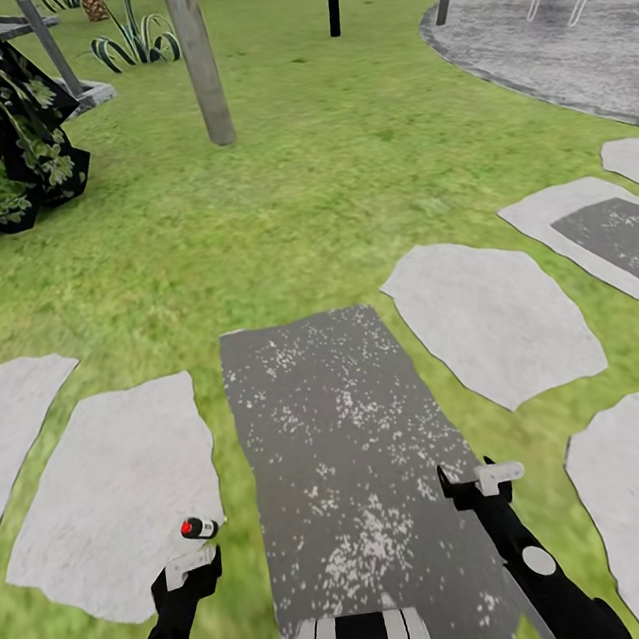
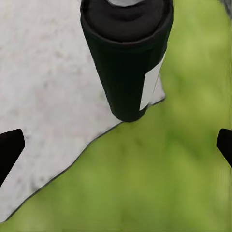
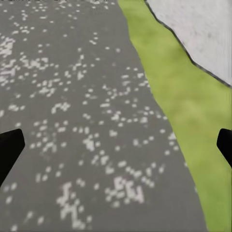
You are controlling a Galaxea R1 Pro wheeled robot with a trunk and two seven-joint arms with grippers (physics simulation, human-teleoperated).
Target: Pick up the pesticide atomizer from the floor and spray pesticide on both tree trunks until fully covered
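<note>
Black and round like a can, the pesticide atomizer [image 2: 126,58] stands upright on the edge of a pale stepping stone [image 1: 110,488], its red tip [image 1: 193,527] just ahead of the left pincer [image 1: 191,568] — so the left arm is much the nearer one. Its long side runs straight up from the ground toward that pincer, whose two fingers [image 2: 9,147] are spread wide with nothing between them. The right pincer [image 1: 482,480] is open too — it hangs over the dark speckled slab [image 3: 72,121], and the tree trunk [image 1: 196,58] stands well off across the grass.
</note>
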